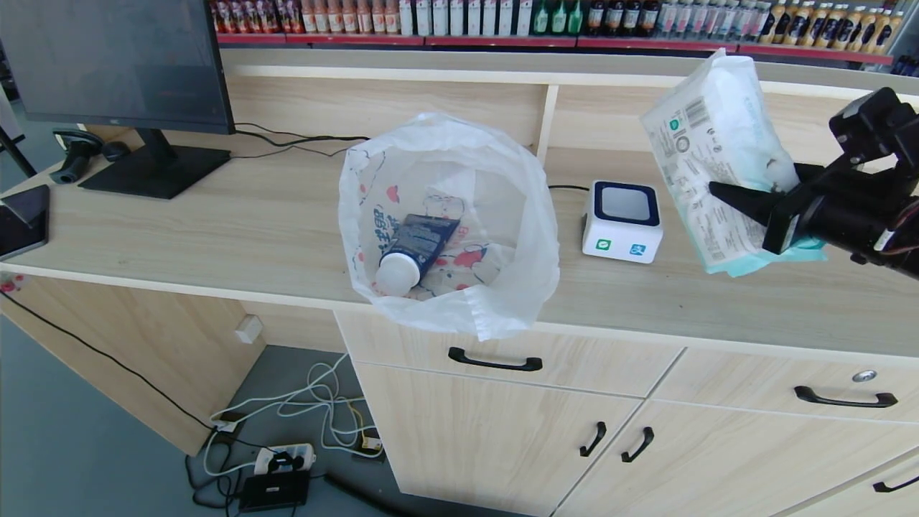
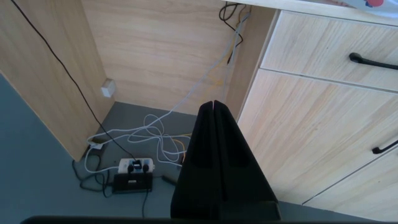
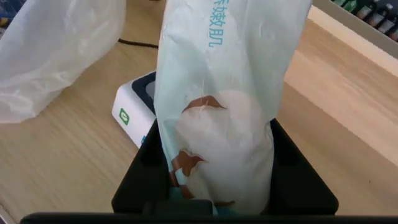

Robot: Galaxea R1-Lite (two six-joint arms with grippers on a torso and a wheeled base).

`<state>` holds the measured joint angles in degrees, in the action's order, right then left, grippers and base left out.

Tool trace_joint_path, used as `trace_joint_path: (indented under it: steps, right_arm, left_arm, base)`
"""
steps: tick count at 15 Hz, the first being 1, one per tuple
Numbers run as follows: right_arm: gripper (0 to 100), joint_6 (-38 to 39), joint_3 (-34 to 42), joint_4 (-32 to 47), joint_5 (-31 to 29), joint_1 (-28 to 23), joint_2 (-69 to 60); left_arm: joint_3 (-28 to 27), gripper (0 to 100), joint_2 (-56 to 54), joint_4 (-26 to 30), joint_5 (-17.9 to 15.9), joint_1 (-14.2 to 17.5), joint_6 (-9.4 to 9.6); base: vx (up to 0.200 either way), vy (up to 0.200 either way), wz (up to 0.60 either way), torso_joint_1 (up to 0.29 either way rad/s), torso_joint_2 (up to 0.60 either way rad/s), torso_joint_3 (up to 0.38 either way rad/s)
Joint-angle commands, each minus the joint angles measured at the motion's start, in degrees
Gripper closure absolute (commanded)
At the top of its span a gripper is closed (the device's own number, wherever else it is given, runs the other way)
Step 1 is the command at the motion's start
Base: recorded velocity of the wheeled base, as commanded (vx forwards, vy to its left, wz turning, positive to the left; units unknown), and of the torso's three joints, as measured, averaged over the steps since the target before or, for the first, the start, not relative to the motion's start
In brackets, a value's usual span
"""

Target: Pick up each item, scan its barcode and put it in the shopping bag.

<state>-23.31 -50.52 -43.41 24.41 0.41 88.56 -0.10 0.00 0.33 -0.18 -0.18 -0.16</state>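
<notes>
My right gripper [image 1: 754,194] is shut on a white and teal soft pack [image 1: 711,158], holding it in the air to the right of the white scanner box [image 1: 622,220], barcode side facing left. In the right wrist view the pack [image 3: 227,106] stands between the fingers, with the scanner [image 3: 134,106] behind it. The white shopping bag [image 1: 449,215] stands open at the counter's middle, with a dark blue tube [image 1: 413,251] lying inside. My left gripper [image 2: 213,109] is held out in front of the counter, at about the height of its top, fingers pressed together.
A monitor [image 1: 118,72] stands at the counter's back left, with a handheld scanner [image 1: 75,154] beside its foot. Cabinet drawers and doors [image 1: 502,402] lie under the counter. Cables and a power strip [image 2: 134,168] are on the floor.
</notes>
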Motion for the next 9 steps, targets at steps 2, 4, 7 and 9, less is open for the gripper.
trace_joint_path:
  steps: [2,4,7,9]
  right_arm:
    - [100,11.9,12.6,-7.1,-1.1,0.4,-13.5]
    - [100,16.2,15.3,-7.0,-6.0,0.5,-18.2]
    - [100,19.1,16.5,-7.0,-6.6,1.0,-21.4]
    - [100,19.6,17.2,-7.0,-7.3,1.0,-21.8]
  left_arm:
    - [0.0,100,0.0,0.0,0.0,0.0,-0.02]
    - [0.0,100,0.0,0.0,0.0,0.0,0.07]
    - [0.0,100,0.0,0.0,0.0,0.0,0.16]
    - [0.0,100,0.0,0.0,0.0,0.0,0.07]
  base:
    - [0.0,0.0,0.0,0.0,0.0,0.0]
    - [0.0,0.0,0.0,0.0,0.0,0.0]
    - [0.0,0.0,0.0,0.0,0.0,0.0]
    - [0.0,0.0,0.0,0.0,0.0,0.0]
